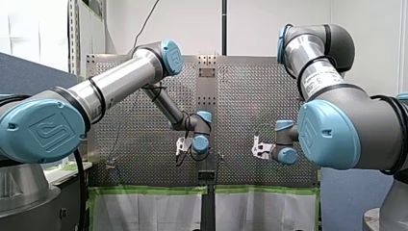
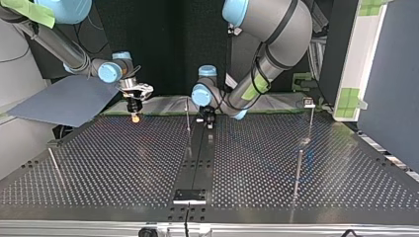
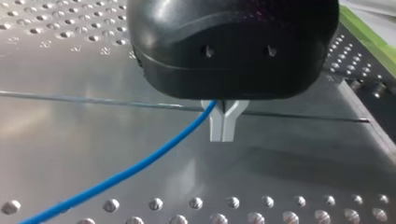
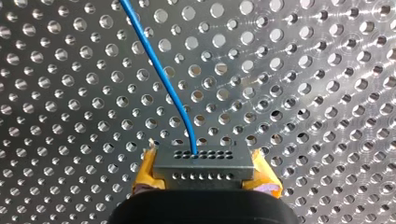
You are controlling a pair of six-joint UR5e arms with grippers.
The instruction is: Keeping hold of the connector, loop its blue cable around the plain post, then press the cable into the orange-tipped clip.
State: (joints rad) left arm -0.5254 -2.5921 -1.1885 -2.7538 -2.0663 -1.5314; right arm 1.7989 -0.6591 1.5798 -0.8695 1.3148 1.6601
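Clenched in my right pincer [image 4: 204, 171], yellow pads at either end: the grey connector [image 4: 204, 163], held over the perforated bench [image 4: 303, 93], near its far edge in the top view. Rising from the connector's holed face, the blue cable [image 4: 163, 79], thin and curving. Further along, seemingly pinched in the closed pale fingertips of my left pincer [image 3: 223, 126]. Probably light, limp, quick to slip or kink. Best gripped by the rigid connector body, cable guided gently, never yanked.

I am not finding any word or number clear enough to read. The blue joint cap [image 1: 41, 130] on my left arm [image 1: 120, 79] is showing an embossed square logo (letters unclear), and the white label [image 1: 321, 82] on my right arm [image 1: 337, 43] is carrying print too small to read.
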